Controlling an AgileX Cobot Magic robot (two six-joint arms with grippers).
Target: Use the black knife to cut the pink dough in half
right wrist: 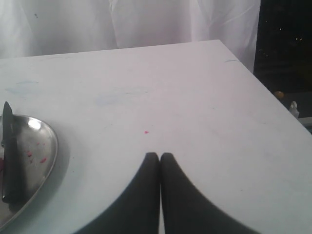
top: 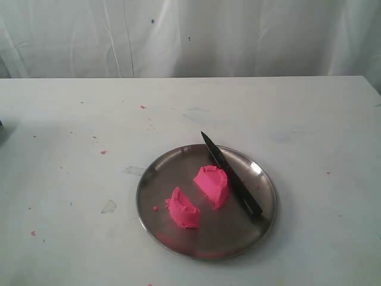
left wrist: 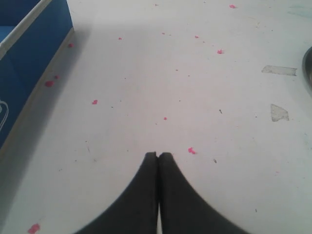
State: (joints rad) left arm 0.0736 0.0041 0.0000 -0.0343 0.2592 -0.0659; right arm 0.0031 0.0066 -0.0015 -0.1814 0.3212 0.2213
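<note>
I see the pink dough cut into two half-round pieces, lying apart near the middle of the steel plate in the lower centre of the frame. The second piece lies lower left of the first. The black knife lies flat just right of them, its tip pointing upper left past the rim and its handle toward the lower right.

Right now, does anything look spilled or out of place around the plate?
Loose pink crumbs are scattered over the table, off the plate. The black knife lies on the plate, its tip poking past the rim.

Glossy metal plate, seemingly matt black knife
</note>
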